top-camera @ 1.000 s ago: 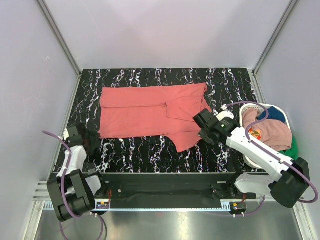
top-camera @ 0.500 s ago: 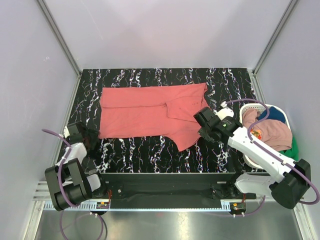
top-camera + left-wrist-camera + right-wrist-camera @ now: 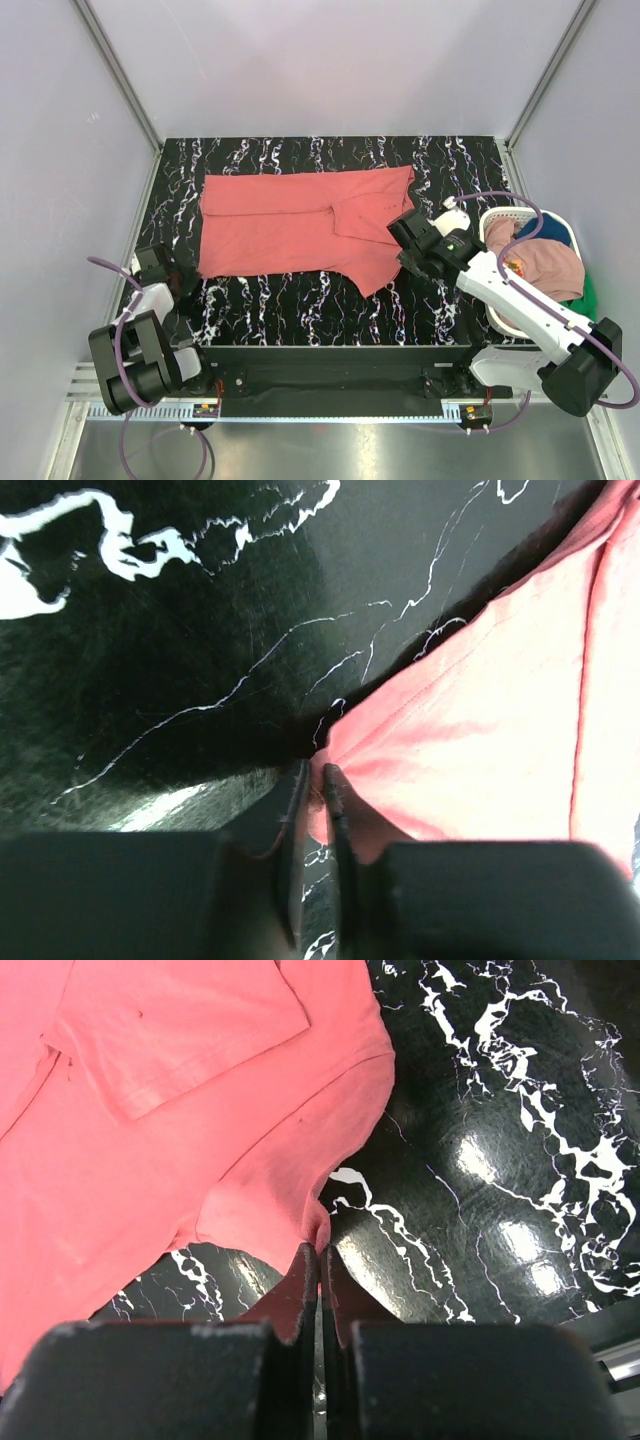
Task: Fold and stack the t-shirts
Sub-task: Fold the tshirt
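The red t-shirt point(image 3: 290, 225) lies spread out on the black table point(image 3: 300, 160), a bit nearer the far side. The left gripper point(image 3: 315, 777) has its fingers pressed together on the shirt's near left corner, and the right gripper point(image 3: 318, 1255) pinches the shirt's edge on the right side. Just past the right arm point(image 3: 520, 305), a white basket point(image 3: 497, 215) sits at the table's right edge, holding a pink shirt point(image 3: 548, 265), a blue shirt point(image 3: 550, 230) and a green shirt point(image 3: 590, 295).
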`<state>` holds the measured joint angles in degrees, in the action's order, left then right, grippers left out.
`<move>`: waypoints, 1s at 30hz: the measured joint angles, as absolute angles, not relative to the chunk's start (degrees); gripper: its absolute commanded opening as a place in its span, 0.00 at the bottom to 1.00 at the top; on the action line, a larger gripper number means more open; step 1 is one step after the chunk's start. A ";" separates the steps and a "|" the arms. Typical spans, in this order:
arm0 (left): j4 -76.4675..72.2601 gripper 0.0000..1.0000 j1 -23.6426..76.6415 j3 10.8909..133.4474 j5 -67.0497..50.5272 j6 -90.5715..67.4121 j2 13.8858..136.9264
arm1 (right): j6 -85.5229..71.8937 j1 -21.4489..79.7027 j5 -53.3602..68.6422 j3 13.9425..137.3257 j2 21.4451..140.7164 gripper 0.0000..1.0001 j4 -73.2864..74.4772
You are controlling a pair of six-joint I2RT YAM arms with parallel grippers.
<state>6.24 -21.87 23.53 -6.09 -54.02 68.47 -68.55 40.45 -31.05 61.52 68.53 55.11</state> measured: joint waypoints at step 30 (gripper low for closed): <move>18.02 0.00 -16.32 41.85 -3.55 -41.34 72.79 | -56.16 36.03 -36.82 69.34 72.77 0.00 52.36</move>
